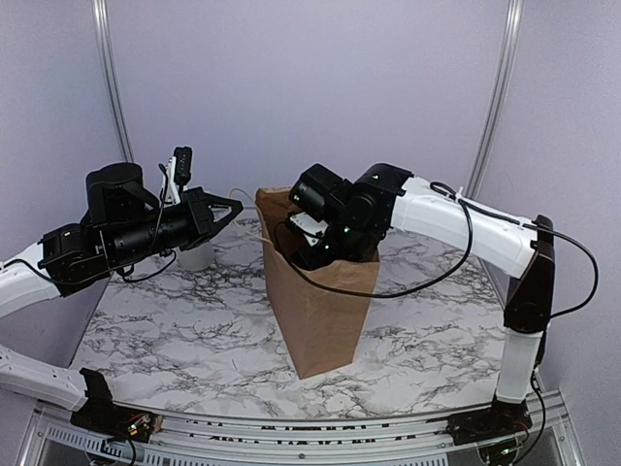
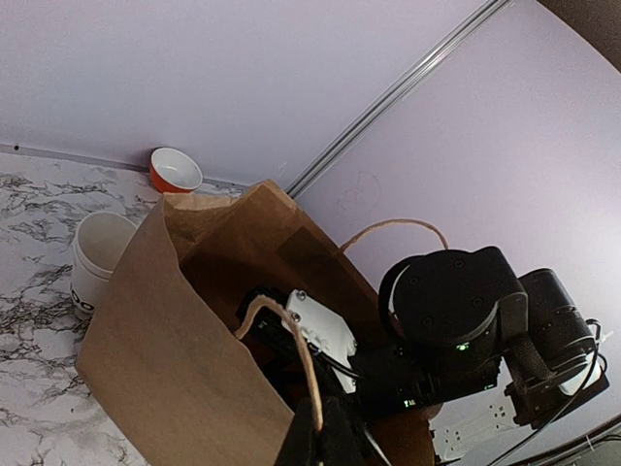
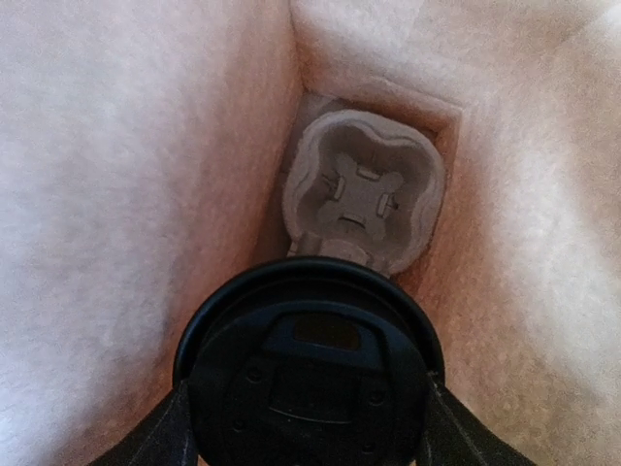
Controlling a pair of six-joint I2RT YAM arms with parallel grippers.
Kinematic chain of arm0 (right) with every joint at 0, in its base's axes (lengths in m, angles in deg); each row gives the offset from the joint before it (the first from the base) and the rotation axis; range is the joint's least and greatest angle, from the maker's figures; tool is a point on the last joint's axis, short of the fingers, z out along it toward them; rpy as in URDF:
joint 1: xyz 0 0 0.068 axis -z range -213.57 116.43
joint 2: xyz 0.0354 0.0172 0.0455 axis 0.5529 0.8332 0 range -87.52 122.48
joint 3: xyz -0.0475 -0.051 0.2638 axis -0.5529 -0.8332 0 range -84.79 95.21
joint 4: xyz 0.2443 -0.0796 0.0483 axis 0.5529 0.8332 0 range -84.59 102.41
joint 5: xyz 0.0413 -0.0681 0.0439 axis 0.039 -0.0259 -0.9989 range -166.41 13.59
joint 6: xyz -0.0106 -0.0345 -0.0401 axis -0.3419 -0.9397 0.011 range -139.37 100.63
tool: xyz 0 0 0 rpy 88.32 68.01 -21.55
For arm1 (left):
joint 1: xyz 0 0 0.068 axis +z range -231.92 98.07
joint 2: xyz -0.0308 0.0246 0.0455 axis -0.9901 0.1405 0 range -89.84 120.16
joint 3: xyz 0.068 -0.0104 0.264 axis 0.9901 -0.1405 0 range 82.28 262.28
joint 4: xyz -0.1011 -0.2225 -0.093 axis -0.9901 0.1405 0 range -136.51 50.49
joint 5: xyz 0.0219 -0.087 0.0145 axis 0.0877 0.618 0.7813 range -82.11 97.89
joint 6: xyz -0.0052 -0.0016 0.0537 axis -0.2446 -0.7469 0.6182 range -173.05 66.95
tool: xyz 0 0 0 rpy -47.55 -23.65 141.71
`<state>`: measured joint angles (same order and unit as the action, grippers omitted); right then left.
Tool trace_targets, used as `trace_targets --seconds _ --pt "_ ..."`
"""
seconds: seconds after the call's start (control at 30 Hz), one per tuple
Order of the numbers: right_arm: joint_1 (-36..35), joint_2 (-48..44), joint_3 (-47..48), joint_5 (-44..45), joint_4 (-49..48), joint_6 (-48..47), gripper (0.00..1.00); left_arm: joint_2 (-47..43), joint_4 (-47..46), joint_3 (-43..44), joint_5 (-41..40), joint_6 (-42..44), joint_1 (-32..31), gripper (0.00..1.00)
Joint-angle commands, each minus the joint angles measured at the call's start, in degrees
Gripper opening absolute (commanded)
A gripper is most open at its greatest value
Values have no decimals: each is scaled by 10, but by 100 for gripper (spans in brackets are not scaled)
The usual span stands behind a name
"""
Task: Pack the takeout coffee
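Note:
The takeout coffee shows only as its black round lid (image 3: 310,374), low in the right wrist view. My right gripper (image 3: 309,439) is shut on it, a dark finger (image 3: 155,437) at each side, down inside the brown paper bag (image 1: 320,301). Below the cup a moulded cardboard cup carrier (image 3: 364,189) lies on the bag's bottom. From above, the right gripper (image 1: 306,254) dips into the bag's open mouth. My left gripper (image 2: 325,427) is shut on the bag's string handle (image 2: 301,359), holding it at the bag's left rim (image 1: 236,207).
A lidless white paper cup (image 2: 97,257) stands on the marble table behind the bag on the left (image 1: 196,256). A small red bowl (image 2: 175,170) sits by the back wall. The bag's walls (image 3: 126,194) close in tightly around the right gripper.

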<state>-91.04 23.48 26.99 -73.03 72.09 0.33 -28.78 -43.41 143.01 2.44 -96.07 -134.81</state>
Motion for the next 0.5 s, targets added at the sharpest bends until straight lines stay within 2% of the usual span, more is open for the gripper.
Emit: trace_targets --seconds 0.0,0.23,0.47 --pt "-8 13 47 11 34 -1 64 -10 -2 -3 0 8 -1 0" --pt "-19 19 68 16 61 4 64 -11 -2 -3 -6 7 -1 0" --pt "-25 -6 0 9 45 13 64 -11 -2 -1 -12 8 -1 0"
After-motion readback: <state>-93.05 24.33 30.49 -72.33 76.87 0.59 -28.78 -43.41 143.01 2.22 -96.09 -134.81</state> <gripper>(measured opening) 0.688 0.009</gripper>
